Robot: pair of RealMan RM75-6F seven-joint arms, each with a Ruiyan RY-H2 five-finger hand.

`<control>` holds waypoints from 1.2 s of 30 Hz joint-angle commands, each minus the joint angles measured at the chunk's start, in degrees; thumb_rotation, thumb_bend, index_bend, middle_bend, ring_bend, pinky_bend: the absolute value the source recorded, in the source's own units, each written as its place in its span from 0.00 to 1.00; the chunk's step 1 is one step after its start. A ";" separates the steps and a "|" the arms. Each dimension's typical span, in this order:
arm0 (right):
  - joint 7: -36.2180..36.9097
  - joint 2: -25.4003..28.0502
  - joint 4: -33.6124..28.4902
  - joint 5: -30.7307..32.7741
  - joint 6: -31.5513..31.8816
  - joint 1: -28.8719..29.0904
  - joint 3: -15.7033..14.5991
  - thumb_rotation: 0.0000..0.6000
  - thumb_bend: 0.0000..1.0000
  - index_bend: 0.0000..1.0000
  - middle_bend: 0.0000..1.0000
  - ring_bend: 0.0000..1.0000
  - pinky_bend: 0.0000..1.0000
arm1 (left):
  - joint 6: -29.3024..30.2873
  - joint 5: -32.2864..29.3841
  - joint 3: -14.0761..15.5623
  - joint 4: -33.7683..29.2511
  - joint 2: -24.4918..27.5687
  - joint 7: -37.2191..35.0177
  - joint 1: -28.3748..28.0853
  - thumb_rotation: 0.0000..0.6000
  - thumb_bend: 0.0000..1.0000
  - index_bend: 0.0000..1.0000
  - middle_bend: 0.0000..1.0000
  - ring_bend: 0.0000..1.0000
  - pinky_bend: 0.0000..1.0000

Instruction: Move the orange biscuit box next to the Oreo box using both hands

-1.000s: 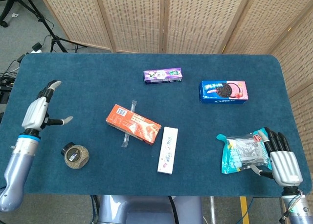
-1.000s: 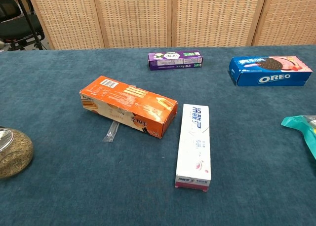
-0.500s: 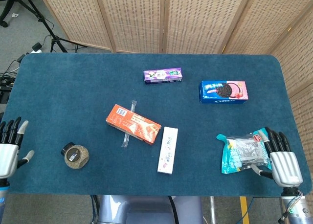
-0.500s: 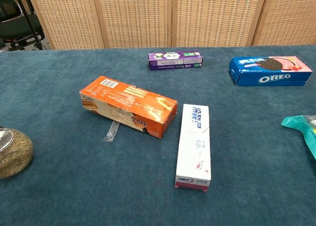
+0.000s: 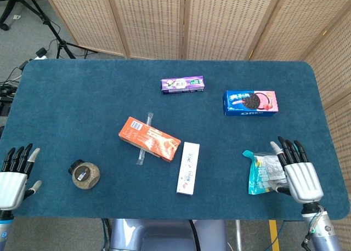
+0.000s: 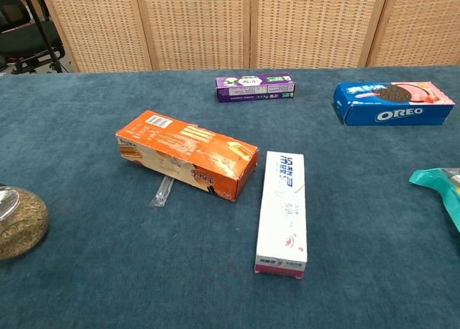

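Observation:
The orange biscuit box (image 5: 149,138) (image 6: 187,154) lies flat and slanted near the table's middle, on top of a clear plastic strip (image 5: 145,138). The blue Oreo box (image 5: 250,102) (image 6: 392,103) lies at the far right. My left hand (image 5: 15,174) hovers open at the table's front left edge, well left of the orange box. My right hand (image 5: 297,171) is open, fingers spread, over the right part of a teal snack bag (image 5: 263,171). Neither hand shows in the chest view.
A white toothpaste box (image 5: 188,167) (image 6: 283,210) lies just right of the orange box. A purple box (image 5: 182,85) (image 6: 256,87) sits at the back centre. A round jar with a dark lid (image 5: 84,174) (image 6: 17,221) lies on its side front left. Wicker screens back the table.
My left hand dropped from raised over the left edge to the front left corner. My right hand slid leftward and forward over the teal bag. The boxes stayed put.

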 commanded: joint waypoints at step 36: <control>-64.99 -24.51 -12.06 85.46 -0.11 52.81 22.47 1.00 0.05 0.06 0.00 0.00 0.00 | -3.40 -1.14 2.42 6.05 -2.51 -12.07 -1.70 1.00 0.17 0.04 0.00 0.00 0.00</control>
